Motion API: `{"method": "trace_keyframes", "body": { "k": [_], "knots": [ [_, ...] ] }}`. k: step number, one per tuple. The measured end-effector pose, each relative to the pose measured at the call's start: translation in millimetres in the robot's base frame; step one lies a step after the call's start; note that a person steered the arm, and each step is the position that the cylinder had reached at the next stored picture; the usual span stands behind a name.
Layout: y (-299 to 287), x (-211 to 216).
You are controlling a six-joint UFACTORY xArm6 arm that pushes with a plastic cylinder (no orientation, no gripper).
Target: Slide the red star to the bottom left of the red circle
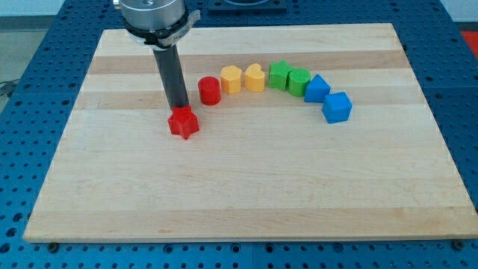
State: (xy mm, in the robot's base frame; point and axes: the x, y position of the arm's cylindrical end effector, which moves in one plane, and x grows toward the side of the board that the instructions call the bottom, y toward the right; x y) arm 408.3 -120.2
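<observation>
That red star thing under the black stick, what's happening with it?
My tip is at the top edge of the red star, which I am to slide about on the wooden board. The star lies below and to the left of the red circle, apart from it. The circle starts a curved row with two yellow, two green and two blue blocks.
</observation>
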Motion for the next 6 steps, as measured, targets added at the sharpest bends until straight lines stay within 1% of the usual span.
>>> {"method": "trace_keyframes", "body": {
  "k": [1,2,3,4,5,6],
  "knots": [
    [-31,74],
    [-37,91],
    [-48,92],
    [-73,6],
    [-74,-38],
    [-14,-25]
  ]
}}
